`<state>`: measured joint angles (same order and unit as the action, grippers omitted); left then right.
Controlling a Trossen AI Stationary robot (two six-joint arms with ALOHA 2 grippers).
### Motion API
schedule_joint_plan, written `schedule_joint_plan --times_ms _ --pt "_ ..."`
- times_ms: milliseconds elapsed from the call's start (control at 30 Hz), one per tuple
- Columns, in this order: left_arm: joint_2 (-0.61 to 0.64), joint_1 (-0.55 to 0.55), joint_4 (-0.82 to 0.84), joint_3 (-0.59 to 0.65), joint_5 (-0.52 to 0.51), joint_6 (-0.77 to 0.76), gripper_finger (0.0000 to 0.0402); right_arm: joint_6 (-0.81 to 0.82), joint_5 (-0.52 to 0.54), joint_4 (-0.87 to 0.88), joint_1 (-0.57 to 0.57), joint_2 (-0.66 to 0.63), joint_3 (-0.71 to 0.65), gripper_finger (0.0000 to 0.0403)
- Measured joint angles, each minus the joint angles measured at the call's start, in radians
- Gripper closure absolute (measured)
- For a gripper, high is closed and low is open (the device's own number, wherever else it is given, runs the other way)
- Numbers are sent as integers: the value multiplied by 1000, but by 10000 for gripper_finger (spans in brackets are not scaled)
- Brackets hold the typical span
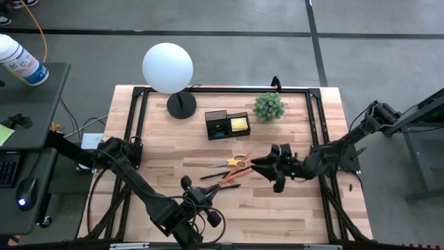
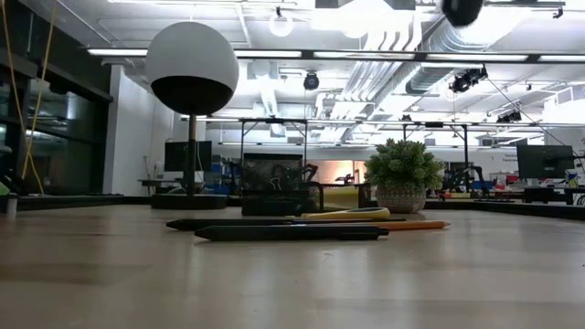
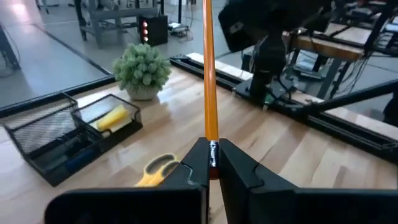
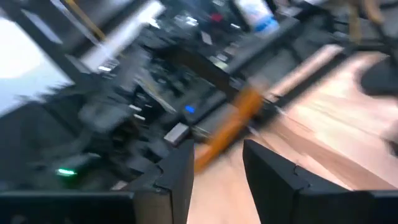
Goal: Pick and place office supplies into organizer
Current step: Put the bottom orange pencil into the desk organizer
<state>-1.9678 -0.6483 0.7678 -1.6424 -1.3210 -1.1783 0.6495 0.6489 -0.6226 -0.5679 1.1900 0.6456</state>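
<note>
The left claw (image 3: 211, 163) is clenched on a thin orange pencil (image 3: 209, 74). It should pass this to the right claw, which should carry it toward the black mesh organizer box (image 1: 227, 125) at 12 o'clock on the wooden surface (image 1: 166, 156) and release it over a free compartment. The right claw (image 1: 267, 167) hangs released beside the yellow-handled scissors (image 1: 232, 163). The left wrist view and the high view show the grip; only the low view shows 2 dark pens (image 2: 288, 233) lying flat.

Lab: exposed ducts (image 2: 402, 37), workbenches (image 2: 548, 194)

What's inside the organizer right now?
The organizer holds a yellow sticky-note pad in one compartment and something blue in the next. The mesh walls hide the compartment bottoms, so anything smaller cannot be told.
</note>
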Motion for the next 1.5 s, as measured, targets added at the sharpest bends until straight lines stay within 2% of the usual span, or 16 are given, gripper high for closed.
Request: schedule_joint_plan --times_ms 200,433,567,867,1100,1500 --pt "21 0 -21 0 -36 4 397 -46 -146 -114 73 0 0 266" --pt "72 -15 -32 0 -89 14 397 -60 -224 -150 125 0 0 266" --pt "97 -22 -56 0 -104 53 397 -67 -245 -203 163 1 0 266" --pt "112 -19 -204 0 -110 199 397 -45 -396 -355 289 0 0 266" --pt "116 -19 -276 0 -111 293 397 -27 -458 -378 317 0 0 266" --pt "116 -4 -304 0 -87 319 397 -48 -512 -424 322 0 0 267"
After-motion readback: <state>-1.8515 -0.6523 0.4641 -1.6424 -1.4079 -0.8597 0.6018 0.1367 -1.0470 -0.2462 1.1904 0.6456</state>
